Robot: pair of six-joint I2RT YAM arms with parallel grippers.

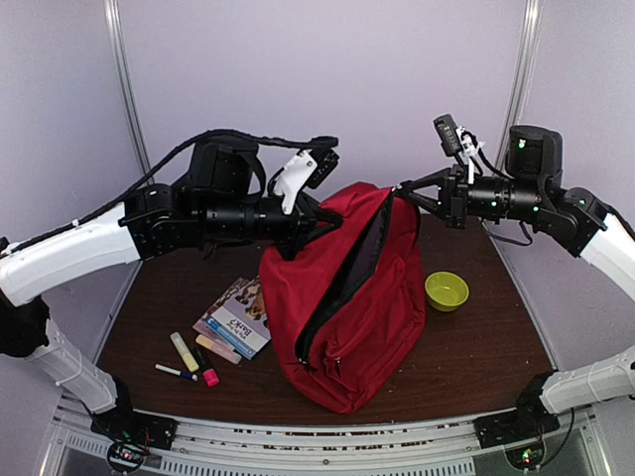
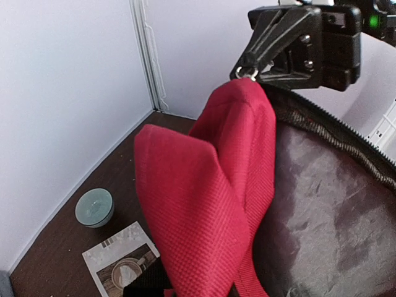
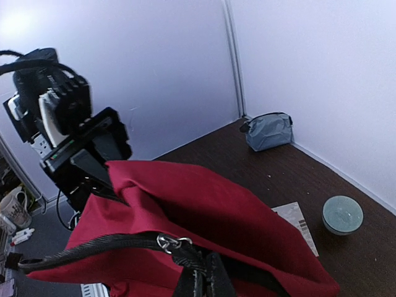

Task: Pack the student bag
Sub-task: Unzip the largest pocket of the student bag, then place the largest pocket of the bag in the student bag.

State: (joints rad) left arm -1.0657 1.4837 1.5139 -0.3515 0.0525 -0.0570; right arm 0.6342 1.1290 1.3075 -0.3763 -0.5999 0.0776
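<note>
From above, the student bag (image 1: 349,297) stands in the middle of the dark wood-grain table (image 1: 496,347). It is a bulky red woven pack with its black-edged mouth running from 1 o'clock down to 7 o'clock. The left gripper (image 1: 317,224) meets the bag's rim at 11 o'clock, its jaws pressed together on a fold of the red cloth. The right gripper (image 1: 405,188) pinches the bag's peak at 1 o'clock. A round, glossy lime-green bowl (image 1: 446,291) sits at 3 o'clock of the bag. Two flat printed booklets (image 1: 236,315) lie at 9 o'clock, touching its side, and a few slim markers (image 1: 193,357) lie loose at 8 o'clock.

In the left wrist view, coarse red weave fills the centre. The bag's crinkled, shiny grey lining (image 2: 328,204) is at 3 o'clock behind a toothed zipper edge. At 1 o'clock the right gripper's black angular fingers close on a small metal ring (image 2: 247,72) at the bag's tip. A squat teal round dish (image 2: 94,207) sits at 8 o'clock, and a photo-printed card (image 2: 120,263) lies at 7 o'clock.

In the right wrist view, the red cloth stretches taut from the ring at 6 o'clock up to the left gripper at 9 o'clock. A soft grey-blue pouch (image 3: 269,131) rests in the far corner at 1 o'clock. The dish is at 4 o'clock.
</note>
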